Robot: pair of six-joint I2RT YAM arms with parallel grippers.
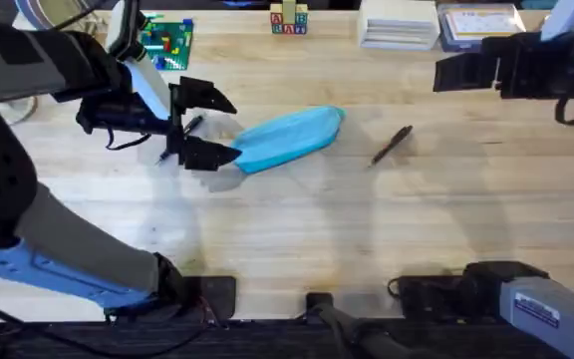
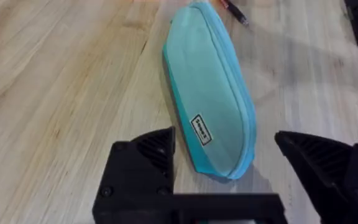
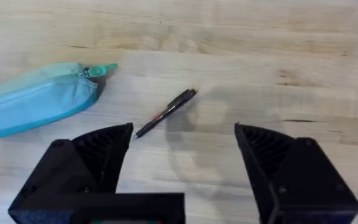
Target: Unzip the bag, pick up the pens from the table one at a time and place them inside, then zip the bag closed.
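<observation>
Spanning every view, the table (image 1: 297, 229) is a pale plank surface with clear grain. Next in bulk come the two arms: the left arm reaches from the lower left toward the table's middle, and the right arm hangs high at the upper right of the overhead view. The bag (image 1: 289, 139), light blue and zipped shut, lies tilted near the centre, its zipper pull at the end pointing toward the far right. The left gripper (image 1: 205, 125) sits at the bag's other end, its black fingers spread wide with that tapered end just between them, not touching it as far as the wrist view tells. The right gripper (image 3: 182, 165) hovers above the wood with its fingers likewise spread apart, holding nothing. One pen (image 1: 393, 145) lies slanted on the table, just beyond the bag's zipper-pull end. A second pen (image 1: 180, 139) lies under the left gripper, partly hidden by its fingers.
</observation>
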